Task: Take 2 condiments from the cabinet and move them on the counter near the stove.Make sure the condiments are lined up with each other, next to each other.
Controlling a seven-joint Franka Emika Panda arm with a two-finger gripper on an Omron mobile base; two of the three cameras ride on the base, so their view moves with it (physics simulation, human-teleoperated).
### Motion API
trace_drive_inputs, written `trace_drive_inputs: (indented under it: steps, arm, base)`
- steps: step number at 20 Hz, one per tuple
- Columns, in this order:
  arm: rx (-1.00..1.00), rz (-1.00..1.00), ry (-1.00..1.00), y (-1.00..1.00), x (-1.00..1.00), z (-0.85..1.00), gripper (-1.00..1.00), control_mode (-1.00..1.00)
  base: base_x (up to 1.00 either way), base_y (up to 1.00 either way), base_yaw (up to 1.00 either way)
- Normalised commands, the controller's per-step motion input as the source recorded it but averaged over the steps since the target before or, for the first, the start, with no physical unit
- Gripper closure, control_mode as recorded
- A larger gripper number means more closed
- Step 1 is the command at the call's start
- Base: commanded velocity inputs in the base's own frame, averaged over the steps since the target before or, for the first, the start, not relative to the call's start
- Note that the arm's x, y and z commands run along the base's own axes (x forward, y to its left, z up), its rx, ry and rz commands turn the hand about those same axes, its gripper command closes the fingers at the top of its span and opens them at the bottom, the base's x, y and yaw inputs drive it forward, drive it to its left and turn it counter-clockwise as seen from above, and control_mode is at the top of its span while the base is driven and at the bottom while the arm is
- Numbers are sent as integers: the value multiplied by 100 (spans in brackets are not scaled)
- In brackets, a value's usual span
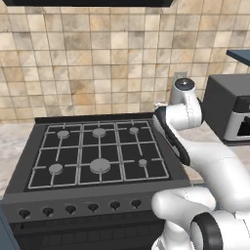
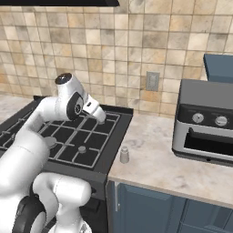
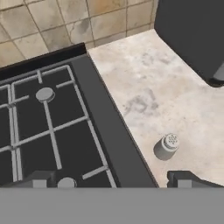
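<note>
One condiment, a short grey-white shaker (image 2: pixel 124 154) with a perforated silvery lid, stands upright on the beige counter (image 2: pixel 154 159) just right of the black stove (image 2: pixel 82 136). In the hand view the shaker (image 3: pixel 166 146) sits on the counter (image 3: pixel 148 87) beside the stove (image 3: pixel 43 122) edge. My gripper (image 3: pixel 113 180) hangs open and empty above the stove's right rim, its right fingertip (image 3: pixel 188 178) a little below the shaker without touching it. A corner of the dark blue cabinet (image 2: pixel 219 67) shows at the far right.
A grey toaster oven (image 2: pixel 205 123) stands on the counter to the right of the shaker, also seen as toaster oven (image 1: pixel 227 105). A wall outlet (image 2: pixel 152 81) is on the tiled backsplash. The stove (image 1: pixel 97 151) has front knobs; blue cupboards (image 2: pixel 154 209) lie under the counter.
</note>
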Motion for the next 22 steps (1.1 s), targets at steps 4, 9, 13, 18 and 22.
trace_drive_inputs:
  steps: [4,9,13,18,22]
  arm:
    - [1,-15,-11,16,-4,17,-100,-100]
    - [1,13,-2,0,-15,16,-100,-100]
    - [0,18,0,0,-35,8,-100,-100]
    - [0,14,-1,0,-45,15,-100,-100]
    - [0,16,-1,0,-44,24,-100,-100]
  base:
    - [0,0,0]
    - [0,0,0]
    - [0,0,0]
    - [0,0,0]
    - [0,0,0]
